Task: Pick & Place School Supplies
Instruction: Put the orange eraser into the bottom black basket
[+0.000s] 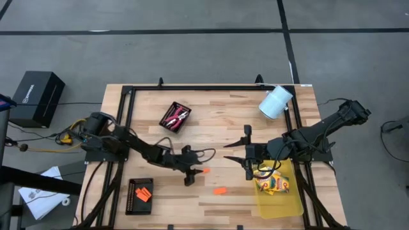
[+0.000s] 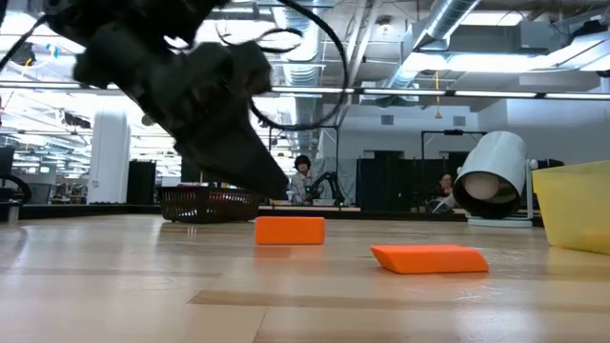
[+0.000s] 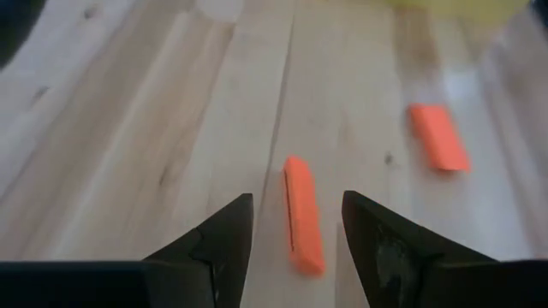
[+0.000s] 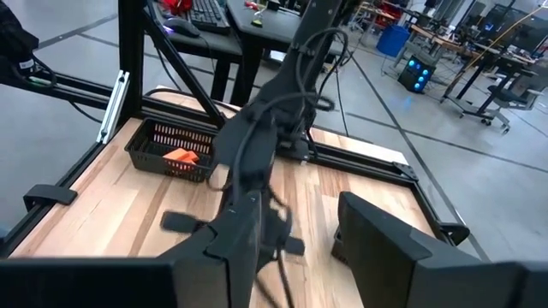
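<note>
Left pincer [image 3: 295,231] spread wide, straddling an orange stub [image 3: 303,214] flat on the counter [image 1: 223,121], around 6 o'clock of center. Looks like mid-pickup; next probably lower and pinch. Right pincer [image 1: 246,153] open, empty, at 3 o'clock.

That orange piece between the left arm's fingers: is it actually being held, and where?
No. The left gripper has its fingers open on either side of the orange piece, which lies on the table untouched. The right gripper is open, holding nothing.
</note>
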